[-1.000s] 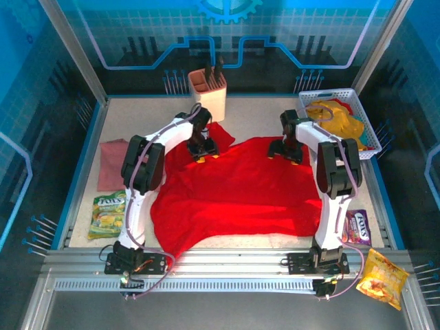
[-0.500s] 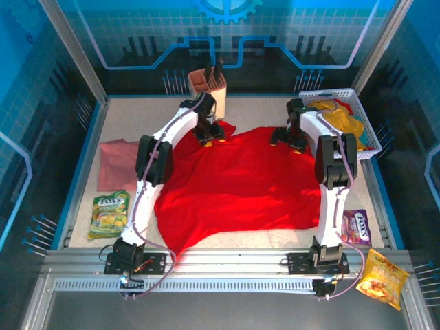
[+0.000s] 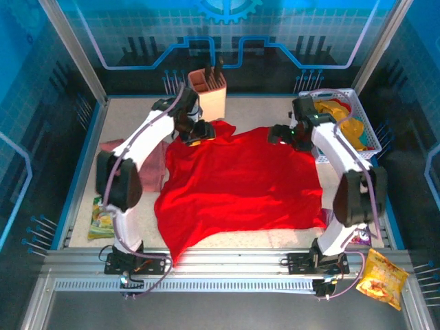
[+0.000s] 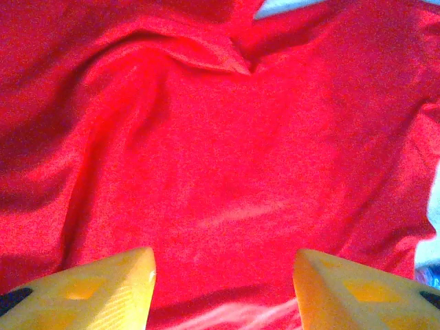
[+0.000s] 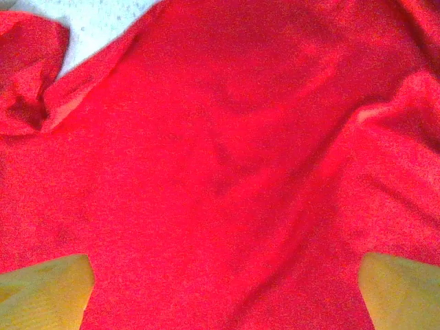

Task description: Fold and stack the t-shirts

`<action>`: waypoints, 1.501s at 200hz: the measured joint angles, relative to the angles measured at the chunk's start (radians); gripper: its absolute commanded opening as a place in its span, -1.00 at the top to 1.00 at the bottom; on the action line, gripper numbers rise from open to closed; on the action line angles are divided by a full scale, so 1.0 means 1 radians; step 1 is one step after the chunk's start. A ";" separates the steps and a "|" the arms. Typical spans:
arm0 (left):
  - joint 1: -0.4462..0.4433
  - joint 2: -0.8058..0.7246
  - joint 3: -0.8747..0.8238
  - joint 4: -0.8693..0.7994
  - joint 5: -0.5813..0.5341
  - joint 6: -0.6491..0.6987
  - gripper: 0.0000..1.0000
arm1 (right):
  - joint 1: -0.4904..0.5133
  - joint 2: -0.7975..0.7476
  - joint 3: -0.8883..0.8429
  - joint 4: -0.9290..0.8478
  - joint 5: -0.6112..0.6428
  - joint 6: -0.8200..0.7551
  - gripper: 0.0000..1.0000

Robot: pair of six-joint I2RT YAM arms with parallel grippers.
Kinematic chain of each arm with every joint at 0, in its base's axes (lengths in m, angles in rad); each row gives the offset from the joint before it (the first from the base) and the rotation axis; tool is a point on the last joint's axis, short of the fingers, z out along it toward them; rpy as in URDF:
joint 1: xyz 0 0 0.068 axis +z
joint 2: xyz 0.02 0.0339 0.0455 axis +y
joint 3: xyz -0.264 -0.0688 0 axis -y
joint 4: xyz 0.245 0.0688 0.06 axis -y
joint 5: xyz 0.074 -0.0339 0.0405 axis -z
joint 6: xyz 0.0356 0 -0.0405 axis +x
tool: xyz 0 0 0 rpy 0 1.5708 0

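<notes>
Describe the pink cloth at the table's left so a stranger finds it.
Start at the big bright red t-shirt spread across the table. Just left of it, partly behind the left arm, lies the dusty pink cloth t-shirt, plain, unlike the glossy green snack packet nearby.

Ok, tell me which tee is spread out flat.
The red tee, opened out across mid-table. The pink tee sits compact at the left edge, and the yellow tees are bunched in the basket.

A tan holder (image 3: 208, 95) stands far centre, a white basket (image 3: 347, 91) far right, a yellow packet (image 3: 383, 277) near right.
</notes>
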 measured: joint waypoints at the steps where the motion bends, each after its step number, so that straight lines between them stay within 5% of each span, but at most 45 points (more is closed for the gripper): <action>1: 0.000 -0.008 -0.007 0.001 0.000 0.000 -0.13 | 0.000 -0.007 -0.006 0.000 0.000 0.001 -0.99; 50: -0.005 -0.377 -0.504 0.050 -0.034 -0.030 -0.14 | -0.010 -0.392 -0.382 -0.017 0.007 0.076 -0.97; 88: -0.005 -0.601 -0.709 0.014 -0.050 -0.082 -0.14 | -0.028 -0.630 -0.569 -0.069 0.046 0.161 -0.99; 154: -0.035 -0.923 -0.907 -0.134 -0.063 -0.201 -0.09 | -0.146 -0.659 -0.690 -0.108 -0.032 0.196 -0.99; 215: -0.316 -1.080 -1.075 -0.245 -0.093 -0.446 -0.05 | -0.156 -0.694 -0.714 -0.122 0.011 0.257 -0.99; 300: -0.749 -1.035 -1.164 -0.163 -0.110 -0.785 -0.16 | -0.164 -0.692 -0.765 -0.134 0.054 0.317 -0.95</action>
